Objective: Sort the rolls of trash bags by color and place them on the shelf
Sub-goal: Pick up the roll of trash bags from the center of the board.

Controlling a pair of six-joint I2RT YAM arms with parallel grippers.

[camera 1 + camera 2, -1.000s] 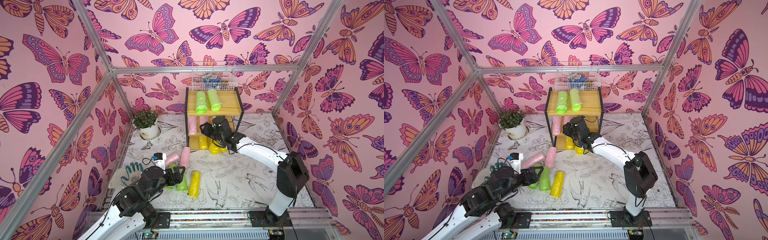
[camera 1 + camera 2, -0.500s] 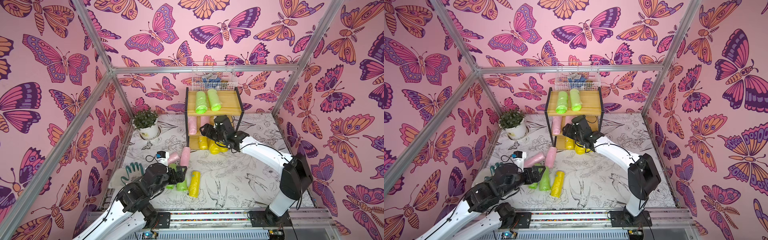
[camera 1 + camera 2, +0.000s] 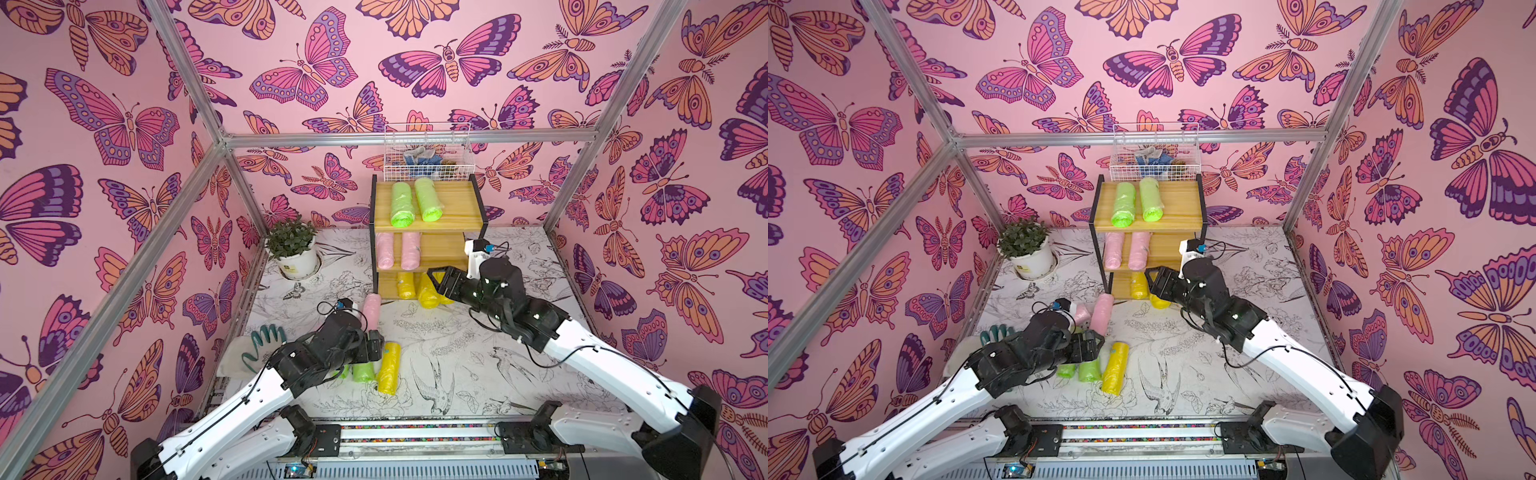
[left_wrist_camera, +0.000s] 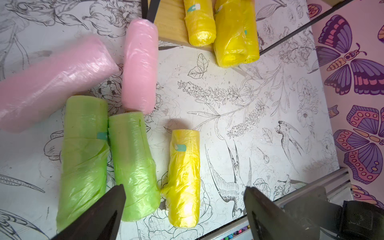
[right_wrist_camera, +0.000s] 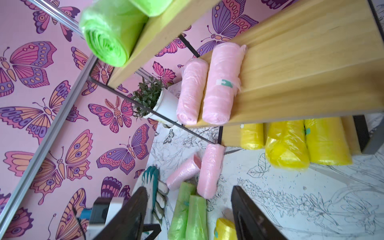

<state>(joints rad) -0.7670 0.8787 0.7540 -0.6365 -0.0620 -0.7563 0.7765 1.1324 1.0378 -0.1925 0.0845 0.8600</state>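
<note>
The shelf [image 3: 457, 208] stands at the back, with two green rolls [image 3: 402, 203] on its top tier, two pink rolls [image 3: 384, 249] on the middle tier and yellow rolls [image 5: 286, 145] on the bottom tier. On the floor lie two pink rolls [image 4: 140, 64], two green rolls [image 4: 133, 166] side by side and one yellow roll [image 4: 184, 162]. My left gripper [image 4: 185, 188] hangs open above the floor's green and yellow rolls [image 3: 390, 368] and holds nothing. My right gripper [image 3: 436, 278] is open and empty, just in front of the bottom tier.
A white wire basket [image 3: 428, 153] sits behind the shelf top. A potted plant [image 3: 293, 249] stands at the back left. A green-and-white glove [image 3: 266, 336] lies by the left wall. The metal base rail [image 3: 415, 428] runs along the front edge.
My right gripper has drawn back from the shelf's lower tiers, forward and to the right, with its jaws a little wider. My left gripper has shifted slightly right over the floor rolls.
</note>
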